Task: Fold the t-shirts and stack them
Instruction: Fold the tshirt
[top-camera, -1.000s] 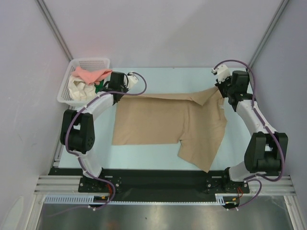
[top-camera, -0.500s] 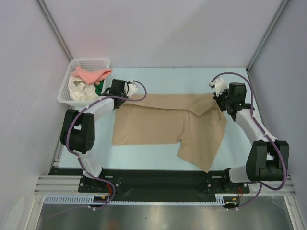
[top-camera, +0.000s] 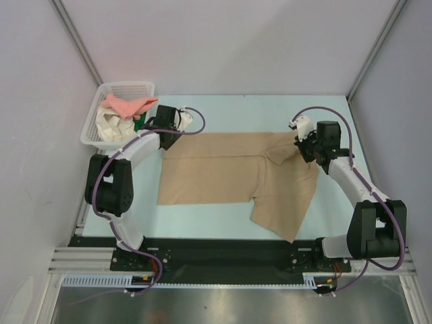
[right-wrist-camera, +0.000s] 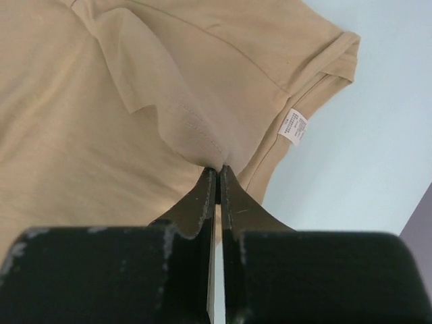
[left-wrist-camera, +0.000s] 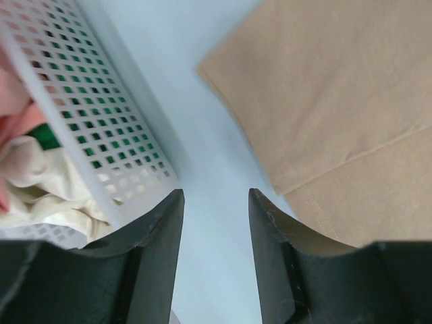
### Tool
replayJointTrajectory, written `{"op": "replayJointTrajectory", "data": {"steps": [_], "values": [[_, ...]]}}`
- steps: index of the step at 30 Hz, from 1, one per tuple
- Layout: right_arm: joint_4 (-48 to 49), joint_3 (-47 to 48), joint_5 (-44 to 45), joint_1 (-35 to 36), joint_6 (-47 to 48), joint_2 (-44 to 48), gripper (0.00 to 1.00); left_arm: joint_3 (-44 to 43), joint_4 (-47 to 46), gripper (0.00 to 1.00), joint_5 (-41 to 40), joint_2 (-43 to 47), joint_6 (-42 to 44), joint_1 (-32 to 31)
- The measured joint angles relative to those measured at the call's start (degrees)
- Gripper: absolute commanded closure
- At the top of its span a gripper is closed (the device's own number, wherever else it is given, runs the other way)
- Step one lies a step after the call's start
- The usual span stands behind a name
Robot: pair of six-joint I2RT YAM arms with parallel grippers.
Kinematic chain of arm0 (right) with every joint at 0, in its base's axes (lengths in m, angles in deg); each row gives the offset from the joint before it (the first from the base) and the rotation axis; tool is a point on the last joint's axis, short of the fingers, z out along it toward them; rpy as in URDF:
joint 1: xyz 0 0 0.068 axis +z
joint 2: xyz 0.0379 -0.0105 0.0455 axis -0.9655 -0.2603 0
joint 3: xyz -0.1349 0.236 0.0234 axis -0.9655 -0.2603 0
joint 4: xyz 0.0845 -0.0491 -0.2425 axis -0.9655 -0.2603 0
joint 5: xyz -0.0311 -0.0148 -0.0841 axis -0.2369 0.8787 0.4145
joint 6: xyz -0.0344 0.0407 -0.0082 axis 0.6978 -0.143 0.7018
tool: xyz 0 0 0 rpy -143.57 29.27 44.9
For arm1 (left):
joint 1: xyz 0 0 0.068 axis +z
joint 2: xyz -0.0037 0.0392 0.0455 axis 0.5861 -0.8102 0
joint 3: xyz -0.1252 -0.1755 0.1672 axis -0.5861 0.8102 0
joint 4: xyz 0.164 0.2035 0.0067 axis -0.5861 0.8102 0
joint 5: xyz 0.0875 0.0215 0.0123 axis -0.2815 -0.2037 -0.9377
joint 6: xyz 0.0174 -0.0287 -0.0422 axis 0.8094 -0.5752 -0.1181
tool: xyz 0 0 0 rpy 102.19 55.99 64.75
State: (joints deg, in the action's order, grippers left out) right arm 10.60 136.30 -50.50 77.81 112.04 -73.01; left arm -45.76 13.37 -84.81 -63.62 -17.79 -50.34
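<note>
Basket (top-camera: pixel 128 85) half hides bundled shirts (top-camera: pixel 120 116); tan t-shirt (top-camera: pixel 229 172) spread on tabletop (top-camera: pixel 236 111), fold pinched in right pincer (right-wrist-camera: pixel 219 174); left pincer (left-wrist-camera: pixel 214 197) parted, empty

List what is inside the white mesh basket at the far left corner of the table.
In the basket: a salmon-pink shirt on top, a crumpled cream-white shirt beside it, and a bit of green cloth against the right wall. Anything beneath them is covered.
</note>
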Motion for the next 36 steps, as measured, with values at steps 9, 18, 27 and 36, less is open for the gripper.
{"op": "replayJointTrajectory", "data": {"steps": [9, 18, 27, 36], "values": [[2.5, -0.5, -0.5, -0.5, -2.3, -4.0, 1.00, -5.0, 4.3, 0.91, 1.5, -1.7, -2.0, -1.7], [5.0, 5.2, 1.7, -2.4, -2.6, -13.3, 0.54, -3.8, 6.4, 0.99, 1.6, -6.1, -3.3, -1.9], [4.7, 8.0, 1.7, 0.6, 3.0, -11.3, 0.51, -3.8, 6.8, 0.97, 1.6, -6.5, -5.0, -1.9], [-1.9, 8.3, -4.7, 3.8, 5.0, -17.9, 0.58, -3.8, 7.3, 0.97, 1.6, -7.8, -5.5, -1.9]]}}
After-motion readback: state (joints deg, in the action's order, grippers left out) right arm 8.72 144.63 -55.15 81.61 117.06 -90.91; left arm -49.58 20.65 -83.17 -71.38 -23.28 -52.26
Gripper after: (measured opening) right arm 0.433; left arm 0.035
